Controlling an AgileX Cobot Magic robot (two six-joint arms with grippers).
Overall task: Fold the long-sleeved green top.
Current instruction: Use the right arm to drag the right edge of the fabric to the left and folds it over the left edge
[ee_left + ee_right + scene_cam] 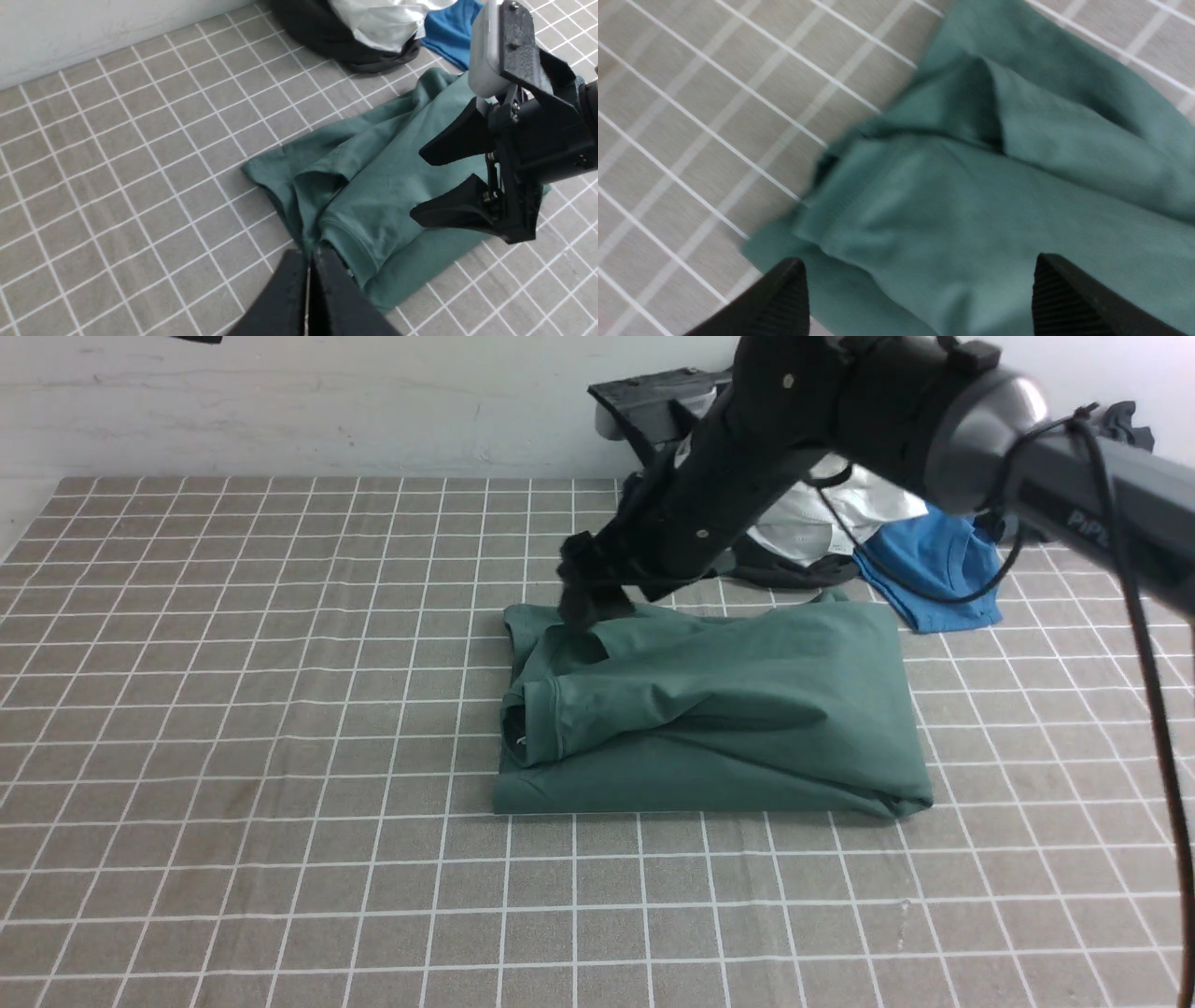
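The green long-sleeved top lies folded into a thick rectangle mid-table, a cuffed sleeve draped over its left end. My right gripper hangs open well above the bundle's left part, nothing between its fingers. In the right wrist view the green top fills the space under the wide-apart right gripper. The left wrist view shows the green top, the open right gripper over it, and my left gripper shut, empty, beside the fabric's edge. The left arm is out of the front view.
Behind the top, at the back right, lie a blue T-shirt, a dark garment and a white cloth. The grey checked tablecloth covers the table up to the white wall.
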